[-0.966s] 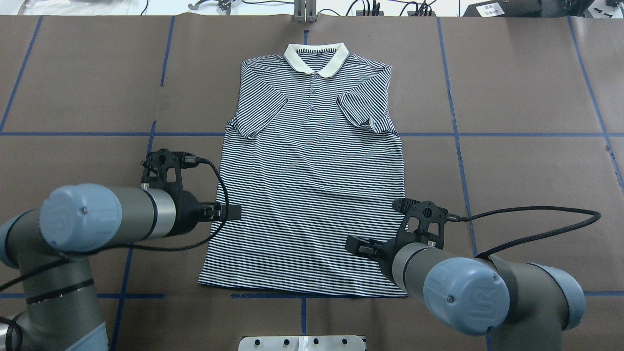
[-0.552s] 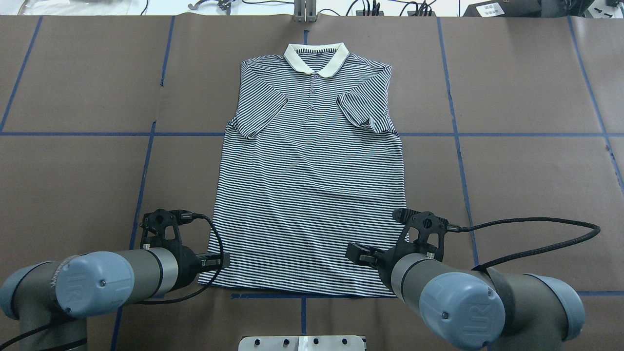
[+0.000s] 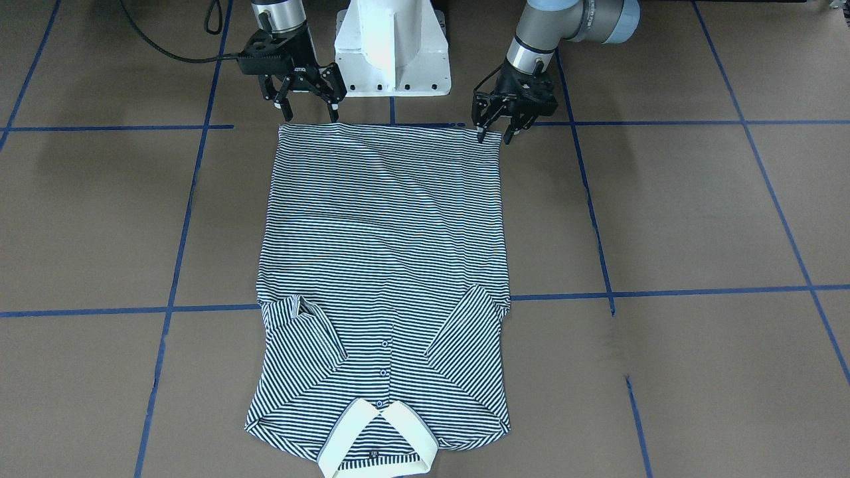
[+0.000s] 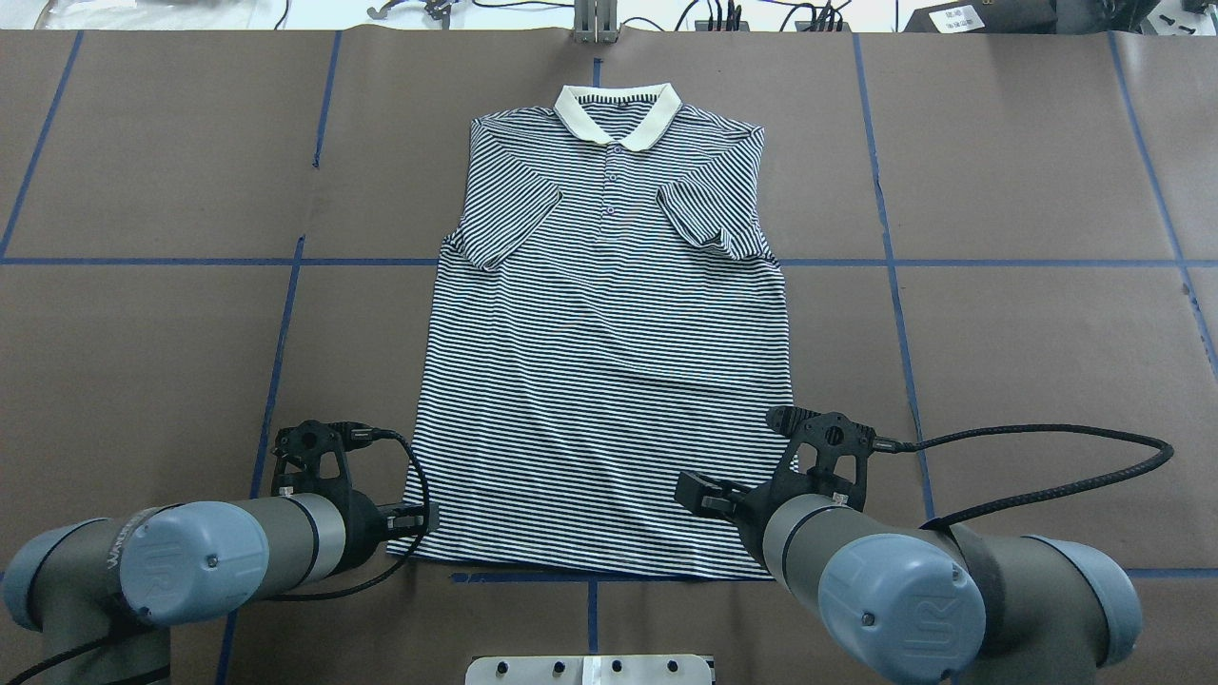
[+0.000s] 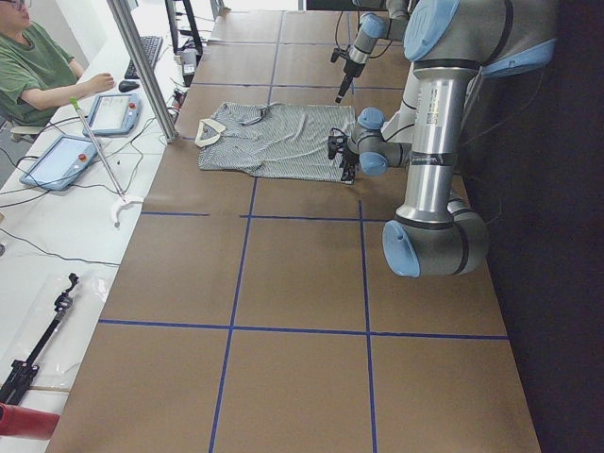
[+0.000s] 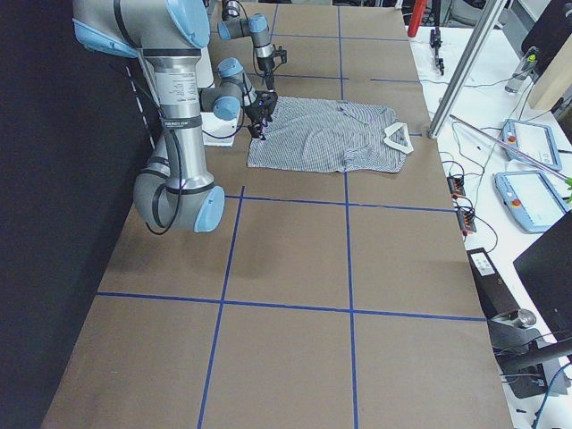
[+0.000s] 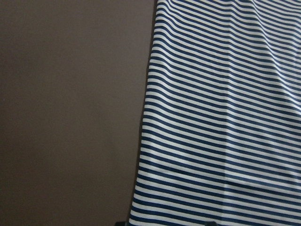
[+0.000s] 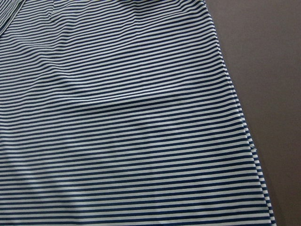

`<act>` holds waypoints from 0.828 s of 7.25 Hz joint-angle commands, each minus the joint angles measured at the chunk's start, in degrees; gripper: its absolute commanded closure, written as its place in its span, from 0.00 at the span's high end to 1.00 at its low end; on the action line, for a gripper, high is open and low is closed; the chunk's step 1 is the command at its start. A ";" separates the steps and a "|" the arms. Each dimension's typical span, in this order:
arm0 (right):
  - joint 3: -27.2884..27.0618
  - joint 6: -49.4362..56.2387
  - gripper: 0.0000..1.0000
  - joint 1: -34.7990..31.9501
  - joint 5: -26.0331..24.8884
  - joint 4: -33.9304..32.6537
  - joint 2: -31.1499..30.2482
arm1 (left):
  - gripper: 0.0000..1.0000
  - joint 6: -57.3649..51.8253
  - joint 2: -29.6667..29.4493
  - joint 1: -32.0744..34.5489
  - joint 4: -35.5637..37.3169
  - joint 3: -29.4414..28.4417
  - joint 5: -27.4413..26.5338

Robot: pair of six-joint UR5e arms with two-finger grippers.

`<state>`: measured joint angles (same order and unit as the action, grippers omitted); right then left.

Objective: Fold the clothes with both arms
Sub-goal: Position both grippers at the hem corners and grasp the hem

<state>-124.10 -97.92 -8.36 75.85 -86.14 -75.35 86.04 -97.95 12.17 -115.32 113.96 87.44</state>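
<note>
Brown covering with a blue tape grid spans the table. The striped polo shirt lies flat at table centre, collar far from the robot, sleeves folded inward. In the overhead view the right arm hides one hem corner; the left arm is just beside the other. A white pedestal base stands between them. The left hand and right hand sit at the hem corners, fingers spread; contact cannot be told.
</note>
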 commanded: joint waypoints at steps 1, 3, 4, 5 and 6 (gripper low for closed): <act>0.08 0.01 0.99 0.01 -0.01 0.01 -0.06 | 0.62 0.00 -0.05 -0.21 0.01 -1.37 0.01; 0.17 0.01 0.99 0.01 -0.01 0.01 0.03 | 0.60 -0.09 -0.14 -0.30 0.01 -1.37 0.18; 0.17 0.01 0.99 0.01 -0.01 0.01 0.03 | 0.60 -0.09 -0.22 -0.65 0.01 -1.28 0.18; 0.17 0.01 0.99 0.01 -0.01 0.01 -0.05 | 0.60 -0.09 -0.22 -1.09 -0.08 -1.20 0.18; 0.17 0.01 0.99 0.01 -0.01 0.01 -0.06 | 0.59 0.00 -0.22 -1.09 -0.08 -1.11 0.18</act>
<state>-123.93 -97.91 -8.35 75.85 -86.13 -75.37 85.98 -98.15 11.25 -115.37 112.76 87.62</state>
